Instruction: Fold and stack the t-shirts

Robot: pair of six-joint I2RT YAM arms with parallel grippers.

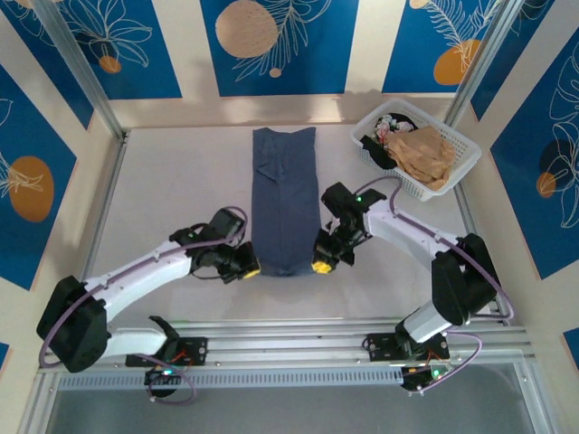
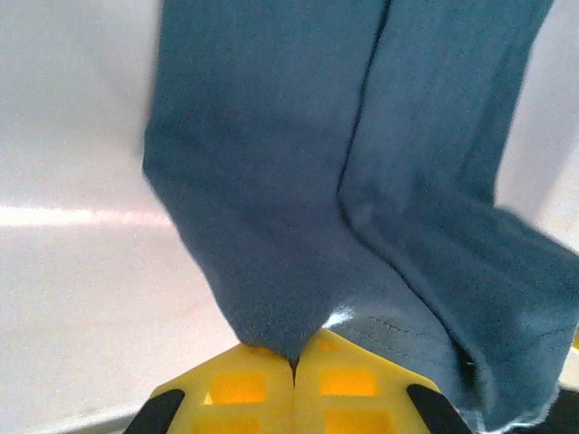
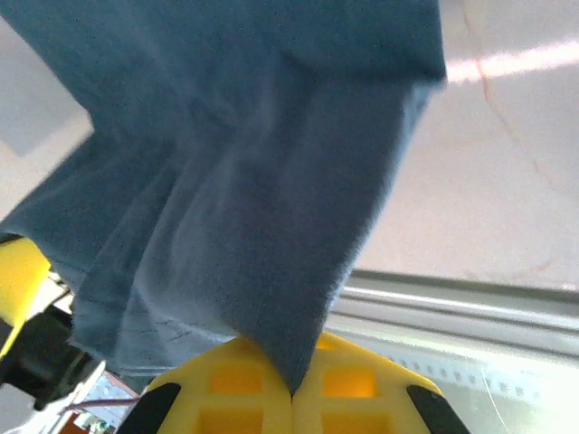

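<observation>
The blue shirt (image 1: 283,194) is lying in the middle of the white worktop (image 1: 181,181), folded into a long thin strip. The strip is running from the far side toward the arms. Its near end is sitting right between the two sets of jaws. The left jaws are holding the near left corner, and the right jaws are holding the near right corner. In the left wrist view, the yellow left jaws are pressing together, and a pointy bit of the shirt's edge is being pinched in the thin line between them. From that spot the cloth is spreading out wide, with a long fold line going down its middle. In the right wrist view, the yellow right jaws are pressing together too, and they are pinching the other corner. Here the cloth is bunching and wrinkling just past the jaws, and the hem with its stitching is showing low on the left. A yellow bit of the left jaws is peeking in at the left edge of that view. The left arm (image 1: 136,271) is reaching in from the left and the right arm (image 1: 407,231) from the right. A white basket (image 1: 466,154) is sitting in the far right corner, well apart from the shirt, with a tan cloth (image 1: 430,154) piled inside it.
</observation>
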